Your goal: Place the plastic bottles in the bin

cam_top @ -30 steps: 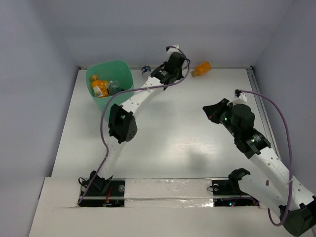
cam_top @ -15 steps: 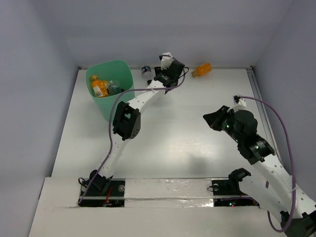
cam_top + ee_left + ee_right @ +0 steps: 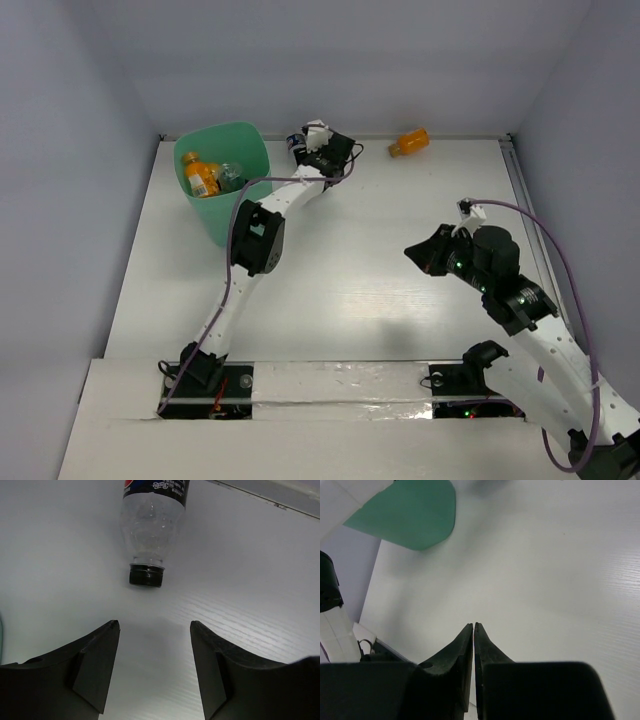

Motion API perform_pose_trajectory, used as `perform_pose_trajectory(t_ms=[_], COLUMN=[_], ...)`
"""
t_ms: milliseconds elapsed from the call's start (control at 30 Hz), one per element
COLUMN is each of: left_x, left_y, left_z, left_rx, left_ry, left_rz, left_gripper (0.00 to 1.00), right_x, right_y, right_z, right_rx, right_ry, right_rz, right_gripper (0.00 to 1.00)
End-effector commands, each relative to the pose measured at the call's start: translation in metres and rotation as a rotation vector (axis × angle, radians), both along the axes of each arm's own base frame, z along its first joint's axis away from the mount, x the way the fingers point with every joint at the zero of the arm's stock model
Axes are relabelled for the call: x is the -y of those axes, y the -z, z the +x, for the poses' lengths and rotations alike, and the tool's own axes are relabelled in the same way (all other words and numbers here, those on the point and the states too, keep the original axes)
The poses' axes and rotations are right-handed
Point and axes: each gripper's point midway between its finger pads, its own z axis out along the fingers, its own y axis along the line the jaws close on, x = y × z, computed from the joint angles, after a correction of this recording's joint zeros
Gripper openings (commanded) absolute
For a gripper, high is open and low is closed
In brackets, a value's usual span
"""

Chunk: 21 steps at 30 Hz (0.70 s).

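The mint-green bin [image 3: 254,150] stands at the back left, with an orange bottle [image 3: 200,177] and a clear bottle [image 3: 231,176] lying inside. A small clear bottle with a dark cap [image 3: 295,142] lies on the table just right of the bin. In the left wrist view this bottle [image 3: 152,525] points its cap at my left gripper [image 3: 155,625], which is open, empty and a short way from it. In the top view my left gripper [image 3: 312,150] is beside that bottle. Another orange bottle [image 3: 409,141] lies at the back wall. My right gripper [image 3: 473,625] is shut and empty, and it hovers at mid-right [image 3: 415,250].
The table [image 3: 340,280] is white and walled at the back and on both sides. The left arm's elbow [image 3: 255,240] stands just in front of the bin. The bin's side shows in the right wrist view [image 3: 410,515].
My left gripper has swung left along the back wall, from between the orange bottle and the small clear bottle to beside the clear one. The right gripper has drifted a little left and nearer.
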Motion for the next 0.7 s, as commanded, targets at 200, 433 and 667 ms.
perform_pose_trajectory(t_ms=[200,433,667], left_x=[-0.016,-0.023,-0.036], left_y=[-0.012,-0.004,0.005], left_z=[0.022,0.029,0.041], left_rx=[0.034,0.001,-0.035], left_ry=[-0.033,-0.02,0.008], left_rz=[-0.069,-0.105,-0.131], left_gripper=[0.56,0.56,0.57], right_x=[-0.003,-0.005,-0.003], right_y=[-0.004,-0.024,-0.036], right_z=[-0.007,-0.004,0.001], right_rx=[0.024,0.058,0.079], right_ry=[-0.057,-0.06,-0.042], right_rz=[-0.019,-0.003,0.001], right_gripper=[0.11,0.11,0.12])
